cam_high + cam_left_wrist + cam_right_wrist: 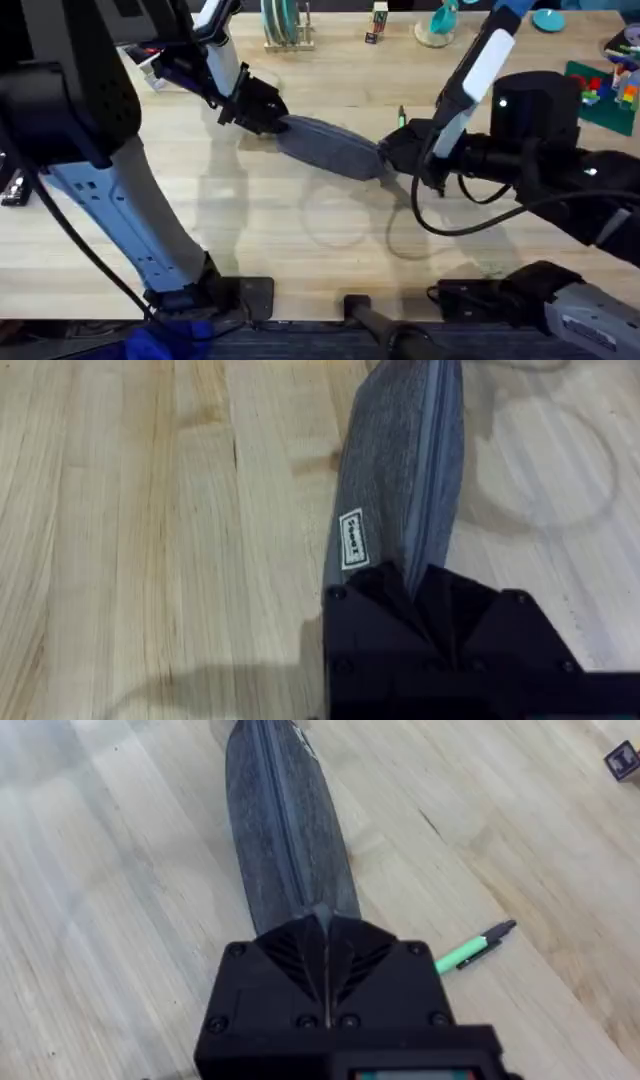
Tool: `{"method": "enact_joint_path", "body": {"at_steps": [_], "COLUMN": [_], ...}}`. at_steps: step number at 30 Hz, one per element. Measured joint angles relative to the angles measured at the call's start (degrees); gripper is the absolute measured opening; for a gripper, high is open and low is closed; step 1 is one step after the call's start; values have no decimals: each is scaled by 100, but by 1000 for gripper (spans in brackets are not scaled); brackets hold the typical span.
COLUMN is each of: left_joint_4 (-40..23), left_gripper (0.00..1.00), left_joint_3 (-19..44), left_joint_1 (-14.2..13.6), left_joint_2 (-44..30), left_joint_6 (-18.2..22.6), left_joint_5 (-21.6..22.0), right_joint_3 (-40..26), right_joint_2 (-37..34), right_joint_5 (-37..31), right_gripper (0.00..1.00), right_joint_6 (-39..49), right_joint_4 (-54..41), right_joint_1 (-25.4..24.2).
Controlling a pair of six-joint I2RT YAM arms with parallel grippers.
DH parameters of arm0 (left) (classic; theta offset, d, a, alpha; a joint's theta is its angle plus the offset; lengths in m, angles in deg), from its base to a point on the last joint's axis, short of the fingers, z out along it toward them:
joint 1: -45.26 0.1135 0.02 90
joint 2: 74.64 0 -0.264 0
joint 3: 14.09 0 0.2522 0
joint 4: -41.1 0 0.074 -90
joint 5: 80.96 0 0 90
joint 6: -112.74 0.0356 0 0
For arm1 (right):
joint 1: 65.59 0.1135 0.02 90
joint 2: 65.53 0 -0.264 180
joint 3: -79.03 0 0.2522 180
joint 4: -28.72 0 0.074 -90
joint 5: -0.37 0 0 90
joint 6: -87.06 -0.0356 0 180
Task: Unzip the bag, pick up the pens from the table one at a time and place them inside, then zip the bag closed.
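Now both arms reach low over the table (300,250), one at each end of the bag (330,148), which is held slantwise above mid-table. Left gripper (268,115) is clenched on the bag's far-left end; right gripper (400,155) pinches the near-right end, fingers closed at the zipper line. Zipper looks closed along the visible length. White label (353,539) on the bag's side, print too small to read. Green pen (474,946) lies on the wood just beside the right gripper.
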State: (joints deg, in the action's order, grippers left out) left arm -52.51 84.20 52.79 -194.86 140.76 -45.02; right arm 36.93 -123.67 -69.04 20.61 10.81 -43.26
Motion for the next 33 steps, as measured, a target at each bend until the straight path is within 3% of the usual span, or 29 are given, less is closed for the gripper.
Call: {"method": "enact_joint_path", "body": {"at_steps": [4, 20, 33], "left_joint_4": [0, -2, -4], "left_gripper": [42, 42, 42], "left_joint_3": [0, 0, 0], "left_joint_1": [0, 0, 0], "left_joint_2": [1, -1, 1], "left_joint_6": [0, 0, 0], "left_joint_5": [-2, 4, 4], "right_joint_3": [0, 0, 0], "right_joint_2": [-56, -1333, -1464], "right_joint_5": [4, -16, -21], "right_gripper": [33, 33, 33], "right_joint_6": [-26, -421, -538], "right_joint_4": [129, 2111, 2357], "right_joint_1": [0, 475, 542]}}
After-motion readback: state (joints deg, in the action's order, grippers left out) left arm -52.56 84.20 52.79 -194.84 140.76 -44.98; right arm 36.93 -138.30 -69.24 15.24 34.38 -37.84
